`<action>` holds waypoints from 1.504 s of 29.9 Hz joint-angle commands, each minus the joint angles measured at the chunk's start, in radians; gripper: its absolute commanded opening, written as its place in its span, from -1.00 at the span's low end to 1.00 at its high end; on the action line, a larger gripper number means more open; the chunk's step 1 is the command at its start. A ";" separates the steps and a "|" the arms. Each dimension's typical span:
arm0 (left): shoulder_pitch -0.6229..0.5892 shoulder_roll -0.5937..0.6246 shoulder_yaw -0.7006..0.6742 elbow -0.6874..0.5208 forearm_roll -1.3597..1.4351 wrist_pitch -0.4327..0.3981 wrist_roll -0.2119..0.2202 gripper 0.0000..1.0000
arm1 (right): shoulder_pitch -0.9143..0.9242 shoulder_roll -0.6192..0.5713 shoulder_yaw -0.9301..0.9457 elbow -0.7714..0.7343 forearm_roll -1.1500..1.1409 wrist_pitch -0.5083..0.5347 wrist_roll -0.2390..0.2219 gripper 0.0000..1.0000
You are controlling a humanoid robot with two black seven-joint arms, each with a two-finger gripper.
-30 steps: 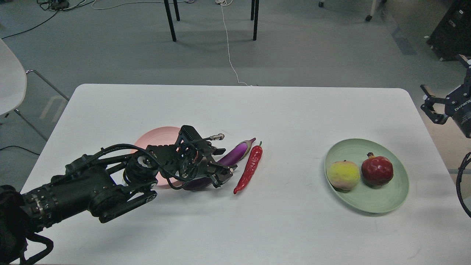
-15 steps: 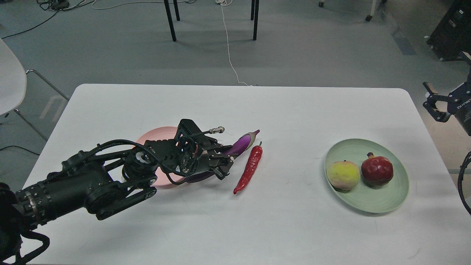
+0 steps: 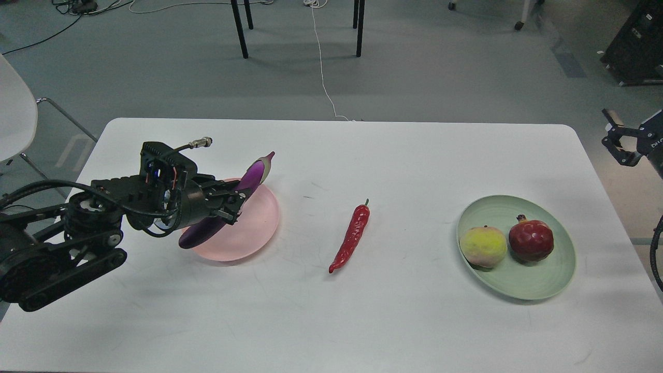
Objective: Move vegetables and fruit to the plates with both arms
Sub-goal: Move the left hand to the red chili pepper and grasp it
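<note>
Eggplant (image 3: 228, 207) in left gripper (image 3: 228, 204) over pink plate (image 3: 259, 228)

The left gripper (image 3: 228, 203) hides the eggplant's (image 3: 254, 175) middle and part of the pink plate (image 3: 256, 228). At the right frame edge, the right gripper (image 3: 619, 145) is cut off, its fingers visibly open.

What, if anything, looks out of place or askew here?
Nothing damaged or spilled. The eggplant hangs tilted in the left gripper over the pink plate, and the chili pepper lies on the bare table, unplated.
</note>
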 commanded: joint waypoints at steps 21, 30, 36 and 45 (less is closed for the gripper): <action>-0.095 -0.145 -0.002 0.000 0.002 0.004 0.013 0.61 | -0.011 -0.050 0.001 0.026 -0.006 0.000 0.000 0.94; -0.128 -0.390 0.039 0.020 0.114 -0.011 0.042 0.60 | -0.079 -0.086 0.007 0.012 0.000 0.000 0.000 0.95; -0.119 -0.487 0.157 0.096 0.203 -0.011 0.064 0.31 | -0.094 -0.106 0.005 0.014 0.002 0.000 0.000 0.95; -0.108 -0.561 0.165 0.231 0.208 -0.009 0.067 0.31 | -0.096 -0.106 0.007 0.023 0.002 0.000 0.000 0.95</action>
